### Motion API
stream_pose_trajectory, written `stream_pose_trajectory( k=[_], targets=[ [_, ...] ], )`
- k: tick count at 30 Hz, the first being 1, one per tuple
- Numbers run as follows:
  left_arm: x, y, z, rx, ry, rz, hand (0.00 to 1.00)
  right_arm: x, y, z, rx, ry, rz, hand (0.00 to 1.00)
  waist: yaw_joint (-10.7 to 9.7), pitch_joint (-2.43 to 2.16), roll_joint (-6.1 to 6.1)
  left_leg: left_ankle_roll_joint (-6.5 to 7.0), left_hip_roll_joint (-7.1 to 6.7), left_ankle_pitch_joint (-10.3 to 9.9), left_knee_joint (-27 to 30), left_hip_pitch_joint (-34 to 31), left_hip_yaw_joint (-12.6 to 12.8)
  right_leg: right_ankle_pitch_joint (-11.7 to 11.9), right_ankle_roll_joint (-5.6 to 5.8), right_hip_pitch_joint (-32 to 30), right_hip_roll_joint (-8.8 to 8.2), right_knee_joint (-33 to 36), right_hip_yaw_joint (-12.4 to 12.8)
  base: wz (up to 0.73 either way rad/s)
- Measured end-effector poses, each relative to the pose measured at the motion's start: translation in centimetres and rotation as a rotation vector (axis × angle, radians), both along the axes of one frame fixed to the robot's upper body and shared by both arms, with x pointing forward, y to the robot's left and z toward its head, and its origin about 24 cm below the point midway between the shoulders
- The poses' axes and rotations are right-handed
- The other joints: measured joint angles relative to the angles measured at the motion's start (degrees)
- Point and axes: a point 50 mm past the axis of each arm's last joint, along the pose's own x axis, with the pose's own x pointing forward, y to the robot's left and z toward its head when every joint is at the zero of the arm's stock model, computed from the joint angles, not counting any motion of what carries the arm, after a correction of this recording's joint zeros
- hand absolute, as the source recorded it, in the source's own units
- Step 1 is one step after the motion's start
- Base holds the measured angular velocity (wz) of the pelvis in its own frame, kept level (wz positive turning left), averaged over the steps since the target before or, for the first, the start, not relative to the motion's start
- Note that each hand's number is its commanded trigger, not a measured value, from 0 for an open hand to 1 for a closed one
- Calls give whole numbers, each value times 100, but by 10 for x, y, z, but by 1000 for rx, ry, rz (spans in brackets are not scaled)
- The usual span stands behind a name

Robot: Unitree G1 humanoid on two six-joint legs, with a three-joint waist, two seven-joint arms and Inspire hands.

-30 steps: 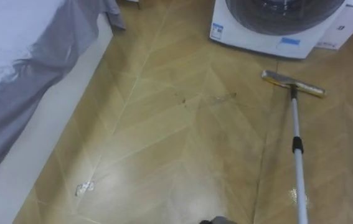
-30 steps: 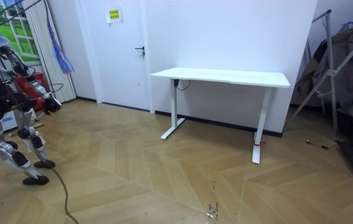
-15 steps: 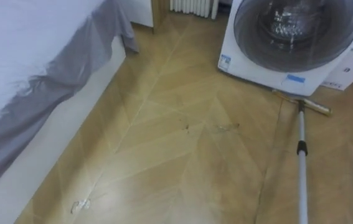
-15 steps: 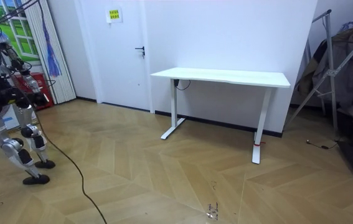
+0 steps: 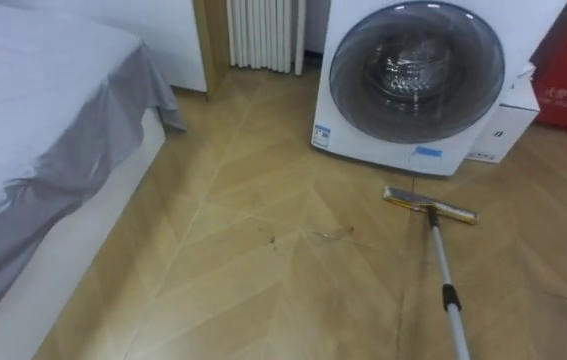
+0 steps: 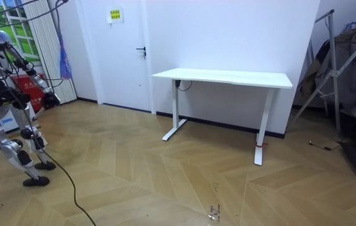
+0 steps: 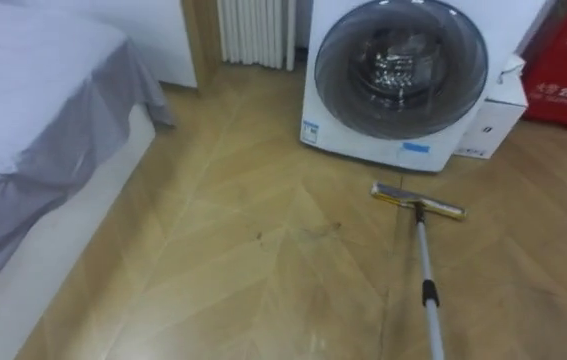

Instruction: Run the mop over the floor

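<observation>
The mop head (image 5: 429, 205) is laid flat on the wooden floor (image 5: 263, 290) just before the washing machine (image 5: 413, 80), crosswise to its pole (image 5: 446, 285), presumably so that the whole pad is dragged. The pole is led back to the lower right edge. Dark specks (image 5: 268, 238) are seen to its left, likely the next stretch. The bed (image 5: 33, 150) lies well apart. In the room view a robot hand (image 6: 48, 99) is made out; whether spread or clenched cannot be told.

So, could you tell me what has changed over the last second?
The head camera tilted up, so more of the washing machine shows. The mop head slid up to the machine's base, then drew back, leaving a gap. The bed, the floor scuffs and the white table stayed put.
</observation>
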Motion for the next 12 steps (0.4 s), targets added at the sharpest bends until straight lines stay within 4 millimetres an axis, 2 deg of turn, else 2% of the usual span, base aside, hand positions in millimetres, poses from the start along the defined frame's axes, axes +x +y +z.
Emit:
stream_pose_trajectory(
  k=[4, 8, 12],
  targets=[
    [-5, 0, 0, -6, 36, 2, 0, 11, 2, -2, 15, -8, 11, 100, 7, 0, 5, 0, -12, 0, 38, 31, 10, 6, 12, 15, 16, 17, 84, -6],
    [-7, 0, -1, -9, 73, -60, 0, 17, 2, -2, 16, -2, 15, 100, 9, 4, -2, -2, -16, -2, 173, -21, 8, 14, -11, 8, -25, 72, 9, 2],
    [-2, -6, -2, -45, 76, -92, 0, 29, 1, -3, 0, -22, 27, 100, 16, 36, -8, -14, 11, -48, 533, -86, 78, -72, -42, -4, -95, 260, 17, 0]
  ],
)
